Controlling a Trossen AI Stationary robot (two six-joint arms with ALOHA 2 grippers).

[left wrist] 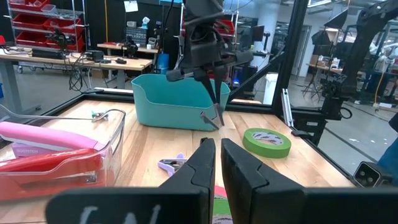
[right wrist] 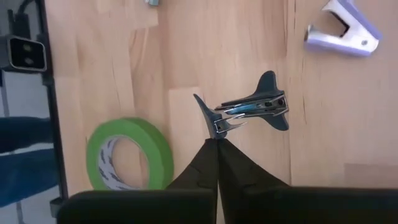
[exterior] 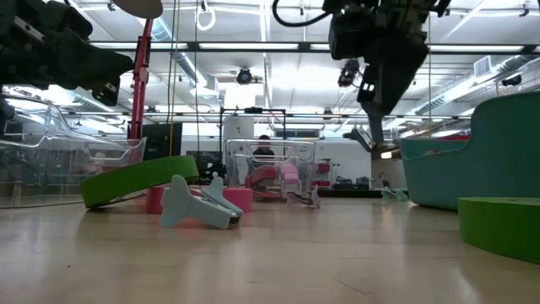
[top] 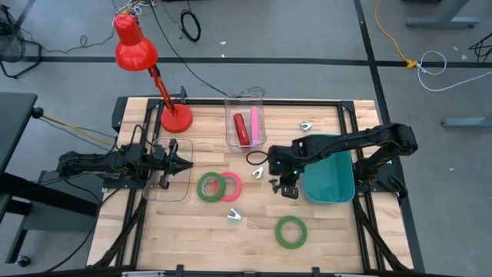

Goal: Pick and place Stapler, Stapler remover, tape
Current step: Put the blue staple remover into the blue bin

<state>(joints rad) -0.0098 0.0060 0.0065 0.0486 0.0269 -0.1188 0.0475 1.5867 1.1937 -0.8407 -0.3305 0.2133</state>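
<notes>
A pale wooden table [top: 192, 231] stands on a grey workshop floor, with a red desk lamp [top: 137, 48] at its 11 o'clock corner. At 12 o'clock a clear bin [top: 231, 115] already holds a red stapler [top: 240, 128] and a pink one [top: 254, 127]. The tape is still on the wood: a green ring [top: 207, 187] touches a pink-red ring [top: 230, 186] near the centre, and a second green ring [top: 290, 231] lies apart toward 5 o'clock. A teal bin [top: 330, 181] sits at 3 o'clock.

The right gripper [top: 283, 187] hangs above the table just beside the teal bin's 9 o'clock side. Its fingers are clenched on a staple remover. Its wrist view shows the tips closed on one wing of the blue staple remover [right wrist: 249, 111], with a lavender staple remover [right wrist: 342, 31] farther off.

The left gripper [top: 181, 163] waits at 9 o'clock over a clear tray [top: 154, 192], fingers pressed nearly together and empty.

The staple-remover step seems to be in hand. The next move calls for carrying the remover over the teal bin, then spreading the jaws to release it.
</notes>
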